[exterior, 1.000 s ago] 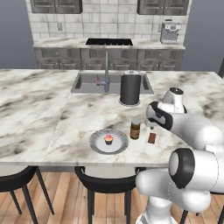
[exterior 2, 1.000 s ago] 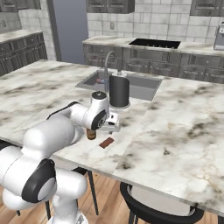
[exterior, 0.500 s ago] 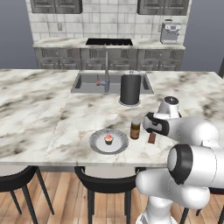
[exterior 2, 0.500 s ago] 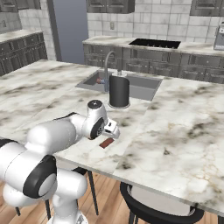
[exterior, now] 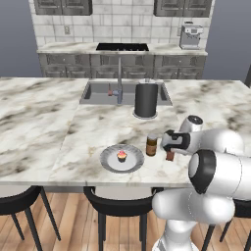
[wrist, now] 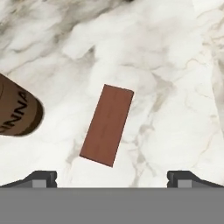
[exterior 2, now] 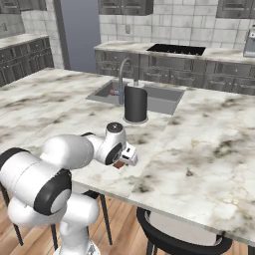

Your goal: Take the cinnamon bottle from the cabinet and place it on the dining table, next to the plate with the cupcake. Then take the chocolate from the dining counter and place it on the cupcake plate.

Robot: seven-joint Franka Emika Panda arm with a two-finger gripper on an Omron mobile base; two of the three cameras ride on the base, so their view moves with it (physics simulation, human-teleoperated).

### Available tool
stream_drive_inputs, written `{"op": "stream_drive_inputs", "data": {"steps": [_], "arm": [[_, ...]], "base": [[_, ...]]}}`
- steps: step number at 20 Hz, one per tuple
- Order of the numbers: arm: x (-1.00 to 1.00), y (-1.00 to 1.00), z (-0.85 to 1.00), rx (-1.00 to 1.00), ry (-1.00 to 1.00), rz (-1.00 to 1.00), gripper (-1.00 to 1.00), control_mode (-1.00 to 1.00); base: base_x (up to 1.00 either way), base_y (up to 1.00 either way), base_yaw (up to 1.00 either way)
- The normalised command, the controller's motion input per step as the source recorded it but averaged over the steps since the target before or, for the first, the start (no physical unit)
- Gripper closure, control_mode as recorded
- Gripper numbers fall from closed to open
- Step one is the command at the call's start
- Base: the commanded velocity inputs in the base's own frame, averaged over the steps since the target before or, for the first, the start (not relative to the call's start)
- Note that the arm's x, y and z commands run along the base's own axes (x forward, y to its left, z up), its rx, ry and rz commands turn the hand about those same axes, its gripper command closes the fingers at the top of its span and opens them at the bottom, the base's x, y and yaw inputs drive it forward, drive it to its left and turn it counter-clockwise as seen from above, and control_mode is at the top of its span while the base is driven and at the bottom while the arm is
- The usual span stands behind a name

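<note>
Between the two spread fingertips (wrist: pixel 44 178), and a little ahead of them, the chocolate (wrist: pixel 107 125) lay flat on the marble bench (wrist: pixel 175 65). The fingers (wrist: pixel 112 179) stood as wide as they go and held nothing; the bar sat roughly centred in the gap, nearer the left tip than the right in the hand view. Its long axis ran mostly away from the fingers but was tilted, the far end leaning toward the right tip, so the bar lay skewed to the line joining the tips. That skew was the relation the coming grasp turned on: a small roll of the wrist would probably be needed so the pads met the two long edges squarely, not a corner.

Just beside the left tip, apart from the chocolate, stood the cinnamon bottle (wrist: pixel 15 113), already on the bench. From the left base view, the bottle (exterior: pixel 151 145) was next to the plate (exterior: pixel 109 160) carrying the cupcake (exterior: pixel 121 156), and the hand hung low over the bar (exterior: pixel 170 156). The bottle's closeness looked like the main risk to a descending left finger.
</note>
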Motion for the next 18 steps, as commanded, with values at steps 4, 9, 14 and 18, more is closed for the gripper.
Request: {"op": "stream_drive_inputs", "data": {"steps": [4, 9, 14, 18], "arm": [[0.18, -0.01, -0.19, 0.01, 0.06, 0.0, -1.0, -1.0], [0.27, 0.0, -0.11, 0.0, 0.05, 0.0, -1.0, -1.0], [0.22, 0.0, -0.19, 0.0, 0.0, 0.0, -1.0, -1.0], [0.24, 0.0, -0.28, 0.0, 0.02, 0.0, -1.0, -1.0]], "base": [[0.0, 0.0, 0.0], [0.0, 0.0, 0.0], [0.0, 0.0, 0.0], [0.0, 0.0, 0.0]]}}
